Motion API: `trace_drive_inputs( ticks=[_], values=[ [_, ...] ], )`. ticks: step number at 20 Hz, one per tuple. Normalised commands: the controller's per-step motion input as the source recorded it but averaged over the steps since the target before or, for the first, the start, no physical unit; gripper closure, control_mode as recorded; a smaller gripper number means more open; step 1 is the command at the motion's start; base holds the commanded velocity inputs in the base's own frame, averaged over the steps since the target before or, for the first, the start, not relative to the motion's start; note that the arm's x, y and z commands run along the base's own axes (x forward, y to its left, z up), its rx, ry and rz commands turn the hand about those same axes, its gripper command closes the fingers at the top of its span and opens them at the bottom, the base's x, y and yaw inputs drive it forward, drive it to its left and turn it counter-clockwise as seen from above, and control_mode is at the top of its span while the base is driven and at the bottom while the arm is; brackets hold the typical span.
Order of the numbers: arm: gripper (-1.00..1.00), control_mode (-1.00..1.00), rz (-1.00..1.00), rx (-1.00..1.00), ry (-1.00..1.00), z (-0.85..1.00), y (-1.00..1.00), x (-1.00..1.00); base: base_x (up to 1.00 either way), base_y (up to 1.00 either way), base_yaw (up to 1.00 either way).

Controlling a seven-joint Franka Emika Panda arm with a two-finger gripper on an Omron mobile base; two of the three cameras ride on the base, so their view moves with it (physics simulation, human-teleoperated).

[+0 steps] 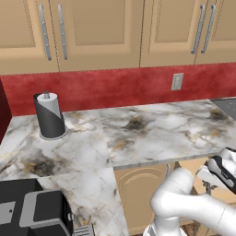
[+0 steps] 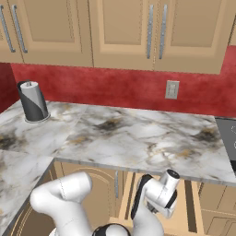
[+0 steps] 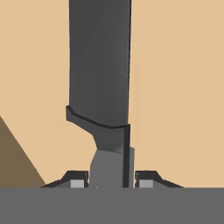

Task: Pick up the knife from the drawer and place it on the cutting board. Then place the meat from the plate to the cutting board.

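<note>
Knife (image 3: 99, 78), grey blade, pinched at handle between gripper (image 3: 111, 179) fingertips (image 3: 78, 180); tan drawer floor (image 3: 175, 87) beneath.

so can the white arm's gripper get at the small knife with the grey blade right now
Probably yes: in the hand view the small grey-bladed knife lies right ahead, its end between the gripper tips, nothing between them; whether it is clamped is unclear.

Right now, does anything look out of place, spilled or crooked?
Nothing stands out. The paper towel roll stands upright on the counter, with no spill there. In the hand view the knife lies straight between the fingertips of the gripper on a tan surface.
</note>
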Motion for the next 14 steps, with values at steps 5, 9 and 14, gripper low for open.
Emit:
trace_drive_inputs(
  ticks=[5, 9, 14],
  values=[
    [1.0, -1.0, -0.19, 0.0, 0.08, 0.52, -0.04, -0.06, 0.0, 0.0, 0.0],
    [1.0, -1.0, -0.2, 0.0, 0.1, 0.49, -0.04, -0.19, 0.0, 0.0, 0.0],
    [1.0, -1.0, -0.21, 0.0, 0.11, 0.42, -0.03, -0.24, 0.0, 0.0, 0.0]
  ],
)
